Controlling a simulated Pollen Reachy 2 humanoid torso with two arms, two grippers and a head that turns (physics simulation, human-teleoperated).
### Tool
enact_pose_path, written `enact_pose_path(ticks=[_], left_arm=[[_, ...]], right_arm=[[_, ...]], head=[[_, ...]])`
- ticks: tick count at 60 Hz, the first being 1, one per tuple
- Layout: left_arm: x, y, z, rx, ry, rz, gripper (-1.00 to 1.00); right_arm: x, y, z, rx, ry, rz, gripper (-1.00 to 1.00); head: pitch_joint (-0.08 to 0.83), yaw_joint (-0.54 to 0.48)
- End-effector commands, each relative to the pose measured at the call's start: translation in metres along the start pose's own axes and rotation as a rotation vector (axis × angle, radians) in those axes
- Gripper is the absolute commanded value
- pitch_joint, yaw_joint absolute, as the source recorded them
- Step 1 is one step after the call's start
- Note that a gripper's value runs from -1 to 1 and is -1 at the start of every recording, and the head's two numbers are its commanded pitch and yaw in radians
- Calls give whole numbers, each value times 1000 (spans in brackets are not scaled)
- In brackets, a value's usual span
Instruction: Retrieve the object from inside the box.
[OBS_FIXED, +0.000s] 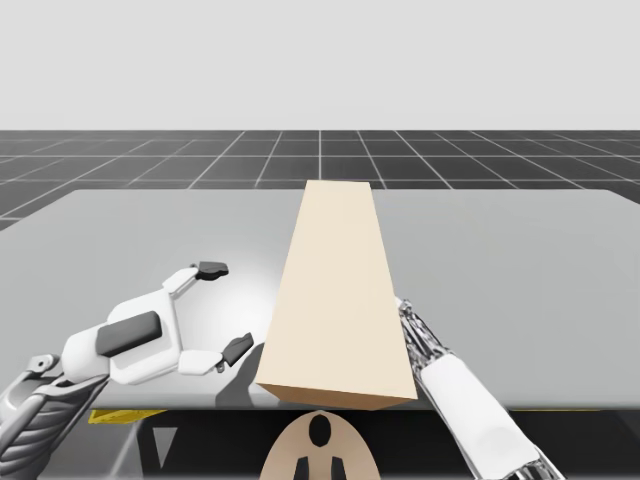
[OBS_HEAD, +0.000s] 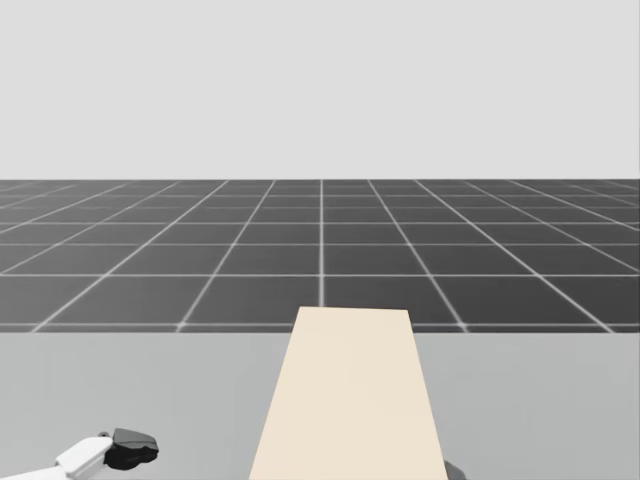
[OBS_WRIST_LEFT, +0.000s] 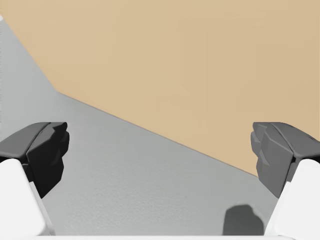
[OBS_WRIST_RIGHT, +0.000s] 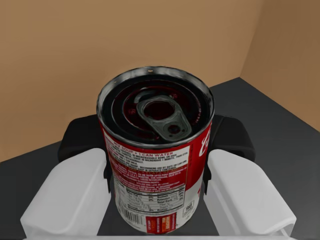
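Both fingers of the robot's right gripper (OBS_WRIST_RIGHT: 157, 140) press against a red-and-white can (OBS_WRIST_RIGHT: 155, 165) from opposite sides, gripping it firmly between them. The can's pull-tab lid faces the wrist. The can sits inside the tan box (OBS_WRIST_RIGHT: 75, 50), whose inner walls rise just ahead of the fingers and to one side. The left gripper (OBS_WRIST_LEFT: 162, 152) is spread wide over the grey table (OBS_WRIST_LEFT: 125, 190), with nothing between its fingers. The box's outer wall is just ahead of them.
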Motion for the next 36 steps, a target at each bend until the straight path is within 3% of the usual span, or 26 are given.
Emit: enact_pose_path(ticks=[1,20,36], left_arm=[[1,0,1,2,1,-2,-1000],[3,0,0,6,3,-4,-1000],[5,1,4,17,-4,-4,-1000]], right_arm=[[14,-11,28,-44,-53,18,1000],[12,-19,80,-111,-74,24,1000],[14,-44,137,-214,-80,37,1000]], head=[[105,2],[105,-6],[102,-6]])
